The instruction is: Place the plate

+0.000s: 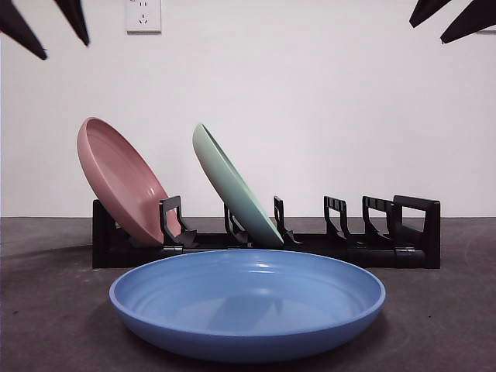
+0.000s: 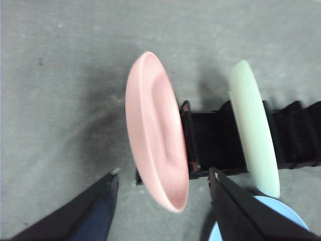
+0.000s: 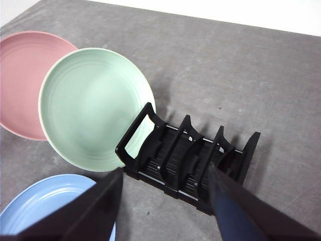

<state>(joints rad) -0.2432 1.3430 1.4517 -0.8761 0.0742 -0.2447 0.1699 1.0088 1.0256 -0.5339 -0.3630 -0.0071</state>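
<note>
grey table (image 1: 46, 310), white wall (image 1: 310, 93), outlet (image 1: 143, 15)

3 plates total: 1 pink plate (image 1: 120, 180), 1 green plate (image 1: 235, 186), 1 blue plate (image 1: 246, 302); plus 1 black rack (image 1: 387, 236), 1 wall outlet (image 1: 143, 15), 2 grippers w/ 2 jaws ea.

Blue plate (image 1: 248, 306): smooth, softly glossy, plastic-looking. Pink plate (image 1: 120, 180) and green plate (image 1: 232, 186): smooth, satin finish. Rack (image 1: 267, 232): black moulded plastic, slight sheen. Table (image 1: 46, 310): dark grey, matt, finely rough. Wall (image 1: 310, 101): white, matt.
</note>
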